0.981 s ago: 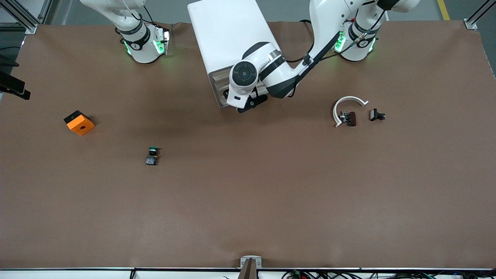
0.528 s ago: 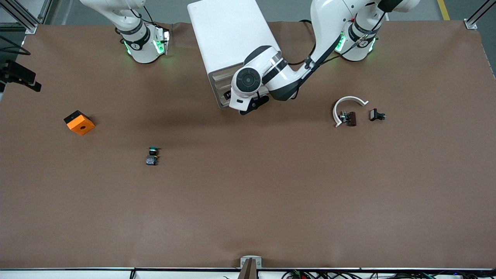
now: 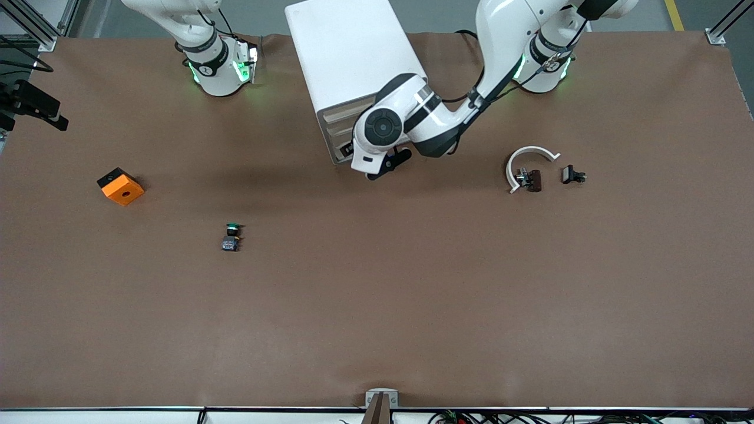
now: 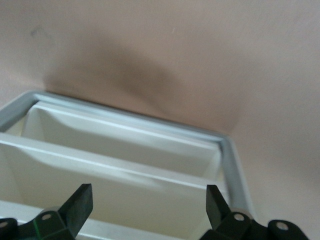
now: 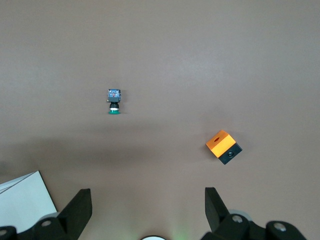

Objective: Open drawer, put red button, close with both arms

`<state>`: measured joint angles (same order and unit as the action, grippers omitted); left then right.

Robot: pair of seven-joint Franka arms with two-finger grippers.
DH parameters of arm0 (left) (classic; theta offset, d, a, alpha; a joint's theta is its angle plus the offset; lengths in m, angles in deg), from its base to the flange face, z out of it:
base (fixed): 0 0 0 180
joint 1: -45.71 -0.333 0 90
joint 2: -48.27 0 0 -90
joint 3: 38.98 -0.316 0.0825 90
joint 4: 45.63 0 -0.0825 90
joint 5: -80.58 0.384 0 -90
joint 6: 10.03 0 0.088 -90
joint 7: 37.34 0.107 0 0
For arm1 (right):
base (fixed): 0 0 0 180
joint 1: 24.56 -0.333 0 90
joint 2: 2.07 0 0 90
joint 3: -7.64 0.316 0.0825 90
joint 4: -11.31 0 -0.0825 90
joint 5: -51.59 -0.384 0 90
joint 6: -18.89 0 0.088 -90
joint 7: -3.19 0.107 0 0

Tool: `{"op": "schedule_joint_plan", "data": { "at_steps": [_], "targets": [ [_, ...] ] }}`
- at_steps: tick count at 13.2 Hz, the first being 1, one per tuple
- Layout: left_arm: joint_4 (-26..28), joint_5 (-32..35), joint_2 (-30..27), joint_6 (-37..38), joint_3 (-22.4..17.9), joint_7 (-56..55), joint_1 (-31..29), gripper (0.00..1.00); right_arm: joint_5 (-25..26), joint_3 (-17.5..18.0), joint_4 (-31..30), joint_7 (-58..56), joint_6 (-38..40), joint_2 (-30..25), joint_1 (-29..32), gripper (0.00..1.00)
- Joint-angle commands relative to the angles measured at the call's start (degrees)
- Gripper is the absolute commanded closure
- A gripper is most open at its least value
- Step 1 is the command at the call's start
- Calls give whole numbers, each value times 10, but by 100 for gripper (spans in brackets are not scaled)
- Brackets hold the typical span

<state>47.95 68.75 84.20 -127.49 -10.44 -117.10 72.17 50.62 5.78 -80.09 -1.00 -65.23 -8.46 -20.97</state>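
My left gripper [image 4: 147, 200], reaching in from the left arm's base, hangs low in front of the white box-shaped drawer cabinet [image 3: 347, 53] that stands between the two arm bases. Its black fingers [image 4: 80, 202] are spread wide and hold nothing. In the left wrist view they frame a white drawer [image 4: 125, 145] front with a recessed lip, set in the cabinet's pale grey frame. I cannot tell whether the fingers touch it.

My right gripper [image 5: 147, 202] waits high over the right arm's end of the brown-covered table [image 3: 412, 306], fingers likewise apart and empty. Below it lie an orange square block with a black side and a round hole [image 3: 121, 187] and, nearer to the front camera and toward the table's middle, a small push-button switch with a green cap on a black and blue-grey body [image 3: 231, 237]. The two are well apart.

Toward the left arm's end lies a white plastic arc [image 3: 530, 158]. In its open mouth sits a small dark reddish-brown piece with a metal end [image 3: 529, 179], and a small black clip [image 3: 572, 175] lies just beside them.

The red button I cannot place with certainty. That reddish piece by the arc is the only thing near its colour, and it is too small to tell.
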Motion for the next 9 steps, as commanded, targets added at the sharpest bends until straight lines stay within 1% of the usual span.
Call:
{"op": "schedule_joint_plan", "data": {
  "at_steps": [1,3,5,9],
  "targets": [
    [-19,42,-4,12,0,0,-44,0,-10,5,-15,0,-17,-13,8,0],
    [-38,74,-16,45,0,2,-76,0,-11,5,-15,0,-17,-13,9,0],
    [-52,98,-43,85,1,23,-113,0,-16,5,-15,1,-17,-13,9,0],
    [-55,100,-104,137,2,117,-184,0,-15,5,-17,2,-16,-13,8,0]
  ]
}}
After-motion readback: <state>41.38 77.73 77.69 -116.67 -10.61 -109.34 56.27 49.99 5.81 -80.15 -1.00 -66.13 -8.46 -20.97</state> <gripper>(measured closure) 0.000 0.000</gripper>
